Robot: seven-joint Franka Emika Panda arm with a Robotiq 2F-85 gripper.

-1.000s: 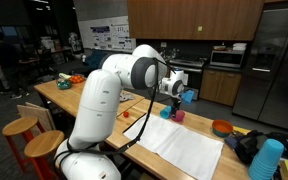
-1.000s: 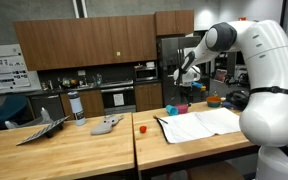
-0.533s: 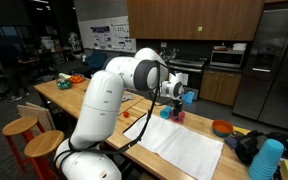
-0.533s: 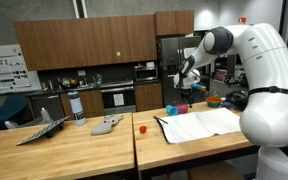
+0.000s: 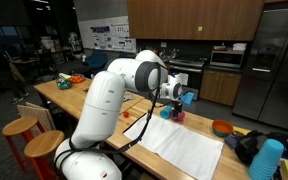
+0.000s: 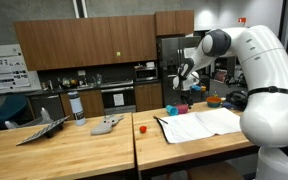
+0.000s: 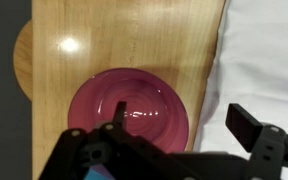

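One pink cup [image 7: 129, 112] fills the middle of the wrist view as my gripper [image 7: 182, 125] hangs above it. My fingers are spread wide and pinch nothing. One fingertip [image 7: 119, 118] shows dark over the cup's open mouth. The other fingertip sits past the rim, over the edge of a white sheet [image 7: 269, 60], so the cup lies off-centre beneath my span rather than squarely between the fingers.

The cup stands upright on a wooden table [image 7: 134, 35], its glossy inside catching the ceiling lights. It is just beside the white sheet, though I cannot tell whether the two touch. A round stool [image 7: 22, 55] shows below, beyond the table's edge.

In an exterior view my arm reaches across the table with the wrist turned down over the far side of the board, clear of the cup below it. A teal cup [image 5: 166, 113] stands right next to the pink one there, on the side away from the sheet's far end. A small red object [image 6: 141, 128] lies on the bare wood, well apart from both cups. An orange bowl [image 5: 222, 127] sits beyond the sheet's other end, near the table's corner.
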